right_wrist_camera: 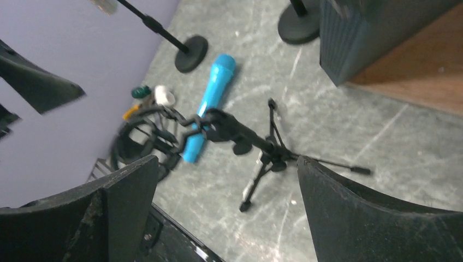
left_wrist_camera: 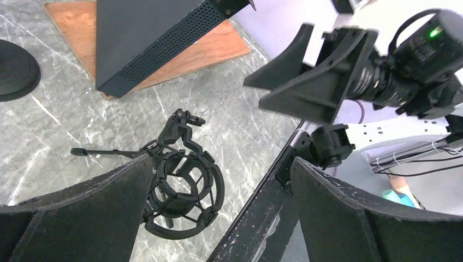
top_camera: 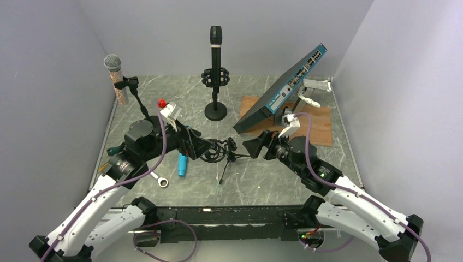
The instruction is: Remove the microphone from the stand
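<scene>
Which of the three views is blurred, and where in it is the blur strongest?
Right wrist view: smeared overall, worst on the shock mount at the left, less on the tripod legs. Left wrist view: sharp, but for the smeared right gripper. Top external view: even light, soft shadows, no glare.

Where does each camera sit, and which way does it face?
Top external: above and behind the bases, looking down at the grey marble table; both arms show.
Left wrist: on the left arm, facing right at the black shock-mount tripod stand; left fingers, right gripper.
Right wrist: facing left at the blue microphone; right fingers.
Both wrist views share the stand.
</scene>
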